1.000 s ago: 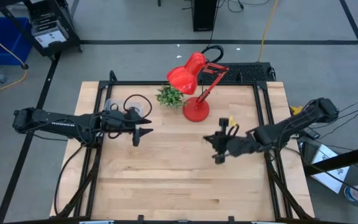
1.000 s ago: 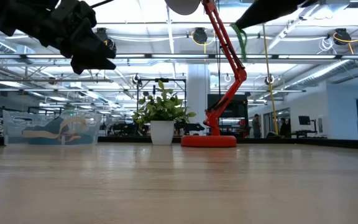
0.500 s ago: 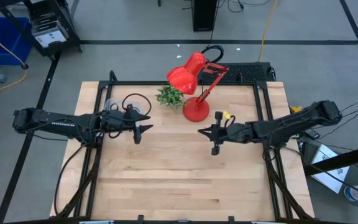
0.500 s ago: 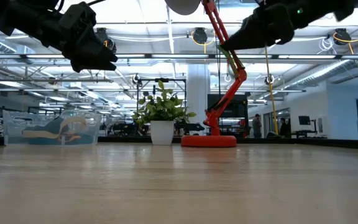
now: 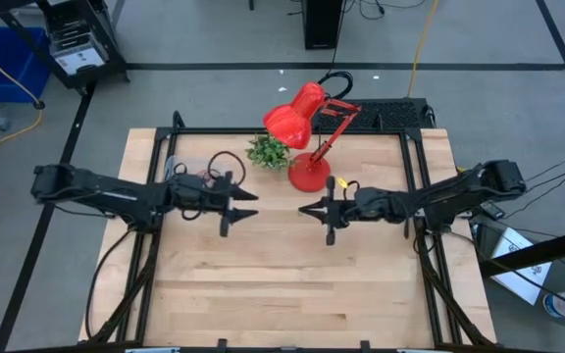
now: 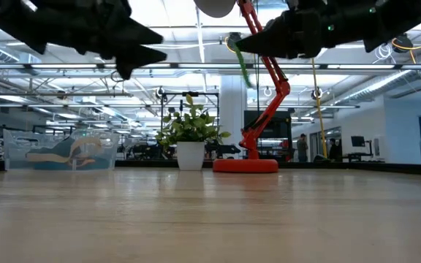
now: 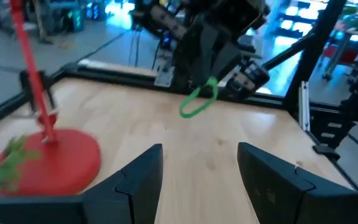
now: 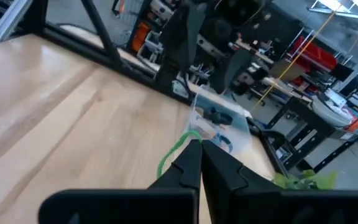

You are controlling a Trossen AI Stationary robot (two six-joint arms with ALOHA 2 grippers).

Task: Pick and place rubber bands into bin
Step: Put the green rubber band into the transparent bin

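My right gripper (image 5: 304, 209) is above the middle of the table, shut on a green rubber band (image 7: 197, 102), which also shows in the low view (image 6: 243, 67) and the right wrist view (image 8: 171, 155). My left gripper (image 5: 243, 208) faces it from the left, open and empty, its fingers (image 7: 143, 180) apart. The clear bin (image 5: 186, 169) stands on the table at the far left behind my left arm. It holds several bands and also shows in the low view (image 6: 61, 150) and the right wrist view (image 8: 219, 123). My right gripper pinches one end of the green band's loop (image 8: 190, 138) between its two fingertips. The fingers lie about level and point toward the table's left. The rest of the loop hangs slack below the tips, clear of the table.
A red desk lamp (image 5: 307, 127) and a small potted plant (image 5: 269, 152) stand at the far middle of the table. A black cable loop (image 5: 219, 162) is part of my left arm. The near half of the wooden table (image 5: 282, 294) is bare.
My right gripper has gone toward the table's left and far edge with the green band, which stays hanging from the tips. My left gripper has gone toward the table's right, so the two grippers now face each other over the middle.
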